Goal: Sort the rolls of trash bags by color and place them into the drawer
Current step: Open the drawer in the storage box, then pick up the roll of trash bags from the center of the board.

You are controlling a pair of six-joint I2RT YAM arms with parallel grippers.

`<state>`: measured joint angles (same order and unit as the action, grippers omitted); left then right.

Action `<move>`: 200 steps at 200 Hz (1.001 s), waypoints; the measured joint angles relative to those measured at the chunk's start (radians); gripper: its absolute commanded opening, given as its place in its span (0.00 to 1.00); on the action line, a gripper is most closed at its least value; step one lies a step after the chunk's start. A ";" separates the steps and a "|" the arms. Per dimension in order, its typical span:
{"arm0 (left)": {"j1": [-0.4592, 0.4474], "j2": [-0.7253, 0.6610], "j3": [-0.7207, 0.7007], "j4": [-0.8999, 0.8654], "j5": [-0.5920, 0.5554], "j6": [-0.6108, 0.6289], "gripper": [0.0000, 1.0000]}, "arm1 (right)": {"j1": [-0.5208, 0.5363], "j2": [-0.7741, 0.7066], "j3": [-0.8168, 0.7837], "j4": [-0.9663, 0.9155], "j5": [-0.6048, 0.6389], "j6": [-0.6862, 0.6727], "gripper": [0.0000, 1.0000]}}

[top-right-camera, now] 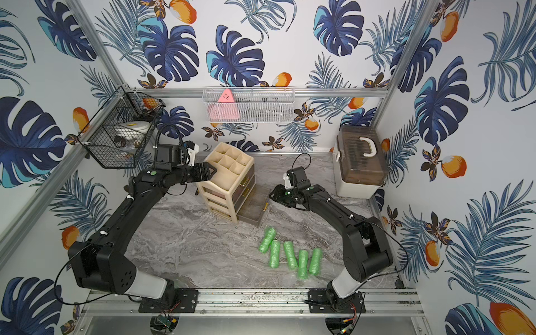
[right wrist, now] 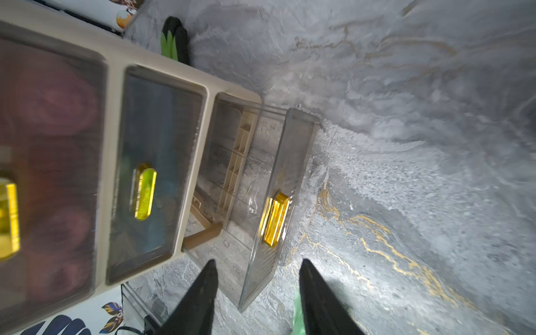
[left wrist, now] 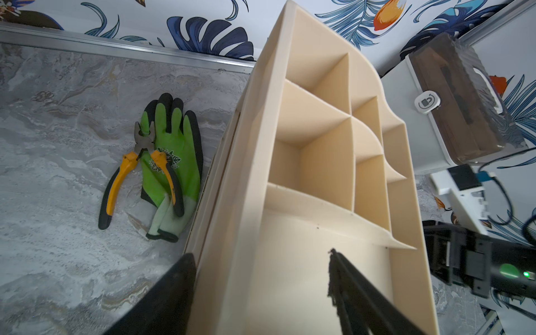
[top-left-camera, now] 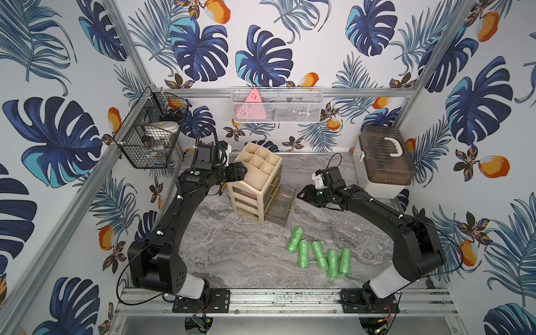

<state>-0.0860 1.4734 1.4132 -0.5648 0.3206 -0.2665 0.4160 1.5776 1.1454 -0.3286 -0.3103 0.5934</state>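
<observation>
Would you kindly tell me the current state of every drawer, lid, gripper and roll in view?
Top drawer: shut, blurred pinkish shapes inside.
Middle drawer: shut.
Bottom drawer: pulled out, looks empty.
Green rolls: five, lying loose on the table.
Left gripper: jaws open, astride the side wall of the organizer.
Right gripper: jaws open, empty.
Storage box: lid shut.

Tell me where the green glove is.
In the left wrist view, the green glove lies on the tabletop left of the beige organizer, pliers lying across it.
</observation>
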 measured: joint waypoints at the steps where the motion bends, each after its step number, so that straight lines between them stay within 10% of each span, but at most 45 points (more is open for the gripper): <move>1: 0.000 0.000 0.001 -0.003 0.000 0.000 0.77 | 0.000 -0.002 0.000 -0.001 0.002 -0.001 0.48; 113: 0.000 -0.128 -0.005 -0.082 -0.038 0.000 0.78 | -0.044 -0.299 -0.149 -0.243 0.101 -0.187 0.65; 200: 0.000 -0.278 -0.135 -0.117 0.000 -0.004 0.78 | 0.002 -0.414 -0.275 -0.422 0.124 -0.206 0.52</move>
<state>-0.0856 1.1957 1.2778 -0.6815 0.3210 -0.2707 0.4183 1.1637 0.8707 -0.7509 -0.1867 0.3870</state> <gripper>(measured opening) 0.785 0.523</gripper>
